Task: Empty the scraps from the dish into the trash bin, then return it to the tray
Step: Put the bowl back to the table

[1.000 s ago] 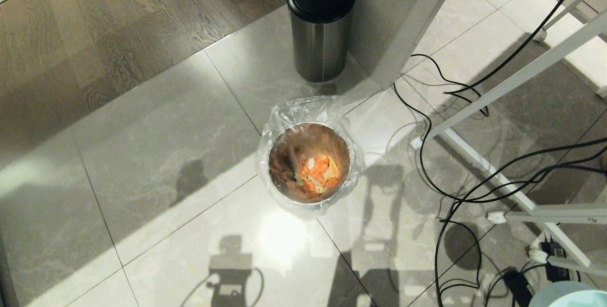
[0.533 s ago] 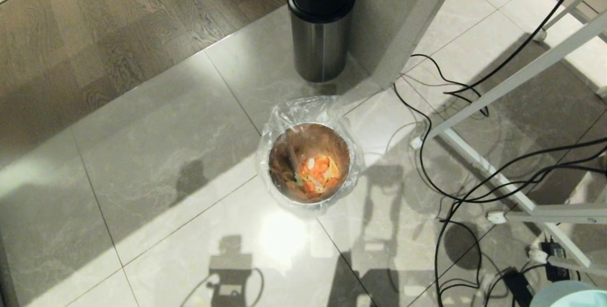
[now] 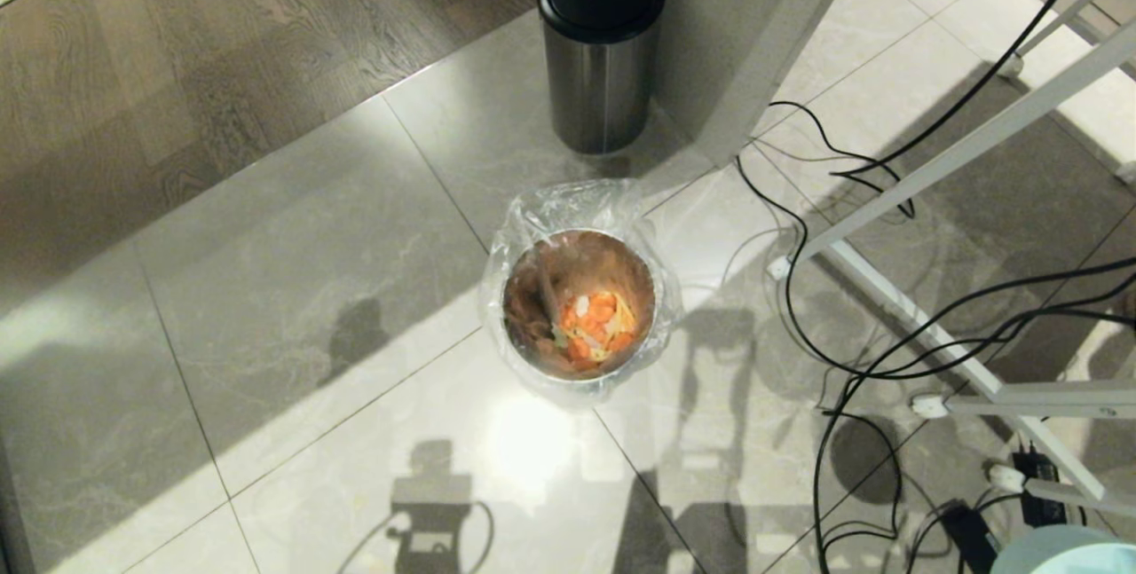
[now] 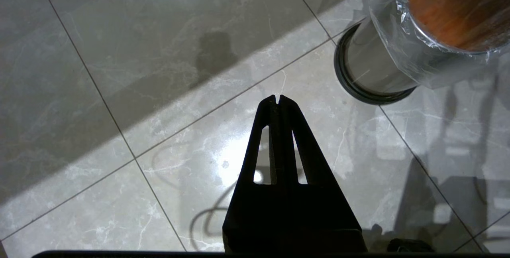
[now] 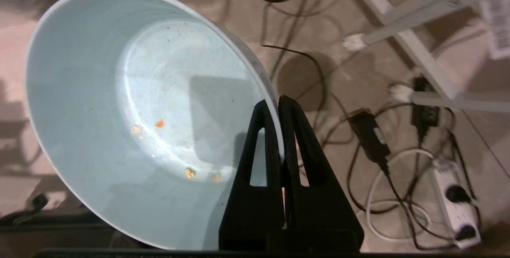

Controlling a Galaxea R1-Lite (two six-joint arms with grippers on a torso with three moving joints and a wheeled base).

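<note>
Scraps [image 3: 593,326] are seen lying in the trash bin [image 3: 575,210], unchanged over the last second, so dumping is judged done. Dish [image 5: 131,118] is held by its rim in the clamped right gripper [image 5: 279,104], nearly empty; return to the tray, not in view, remains. Left gripper [image 4: 278,99] is parked closed, bin well ahead of it.

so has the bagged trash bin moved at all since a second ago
No. The trash bin sits at the same spot relative to the black-lidded steel bin and the floor tile seams.
</note>
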